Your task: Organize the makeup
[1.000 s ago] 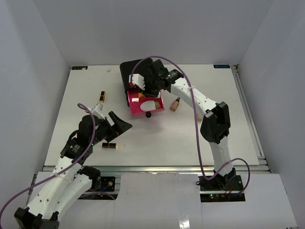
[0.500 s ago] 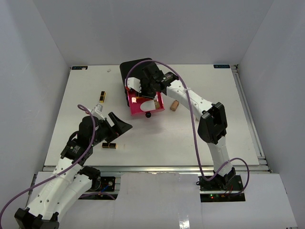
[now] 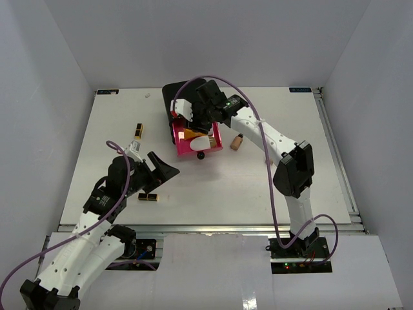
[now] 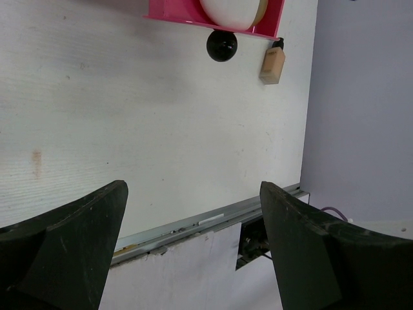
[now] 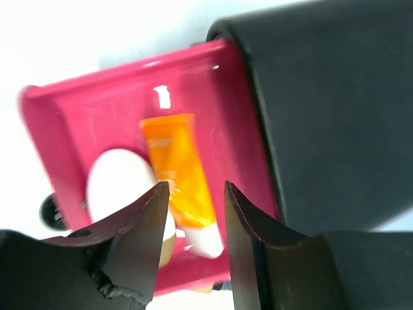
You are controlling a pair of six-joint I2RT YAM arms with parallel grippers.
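An orange white-capped tube (image 5: pixel 177 171) lies in the open pink drawer (image 5: pixel 226 97) beside a white-brown egg shape (image 5: pixel 119 187). My right gripper (image 5: pixel 197 194) hangs just above the tube, open, its fingers clear of it. From above, the tube (image 3: pixel 191 134) and egg (image 3: pixel 204 142) fill the drawer (image 3: pixel 183 149) under the right gripper (image 3: pixel 194 120). A tan bottle (image 3: pixel 237 141) with a dark cap lies on the table right of the drawer. Two black-and-gold lipstick cases (image 3: pixel 139 131) (image 3: pixel 148 197) lie at the left. My left gripper (image 3: pixel 162 169) is open and holds nothing, just right of the nearer case.
The big black box (image 3: pixel 182 94) stands behind the drawer, which has a round black knob (image 4: pixel 221 45) on its front. In the left wrist view the tan bottle (image 4: pixel 272 64) lies right of the knob. The table's metal front rail (image 4: pixel 213 219) runs below the left gripper (image 4: pixel 193 239).
My right gripper's jaws have spread apart over the drawer, and the orange tube now lies loose in it. The left arm has not moved.
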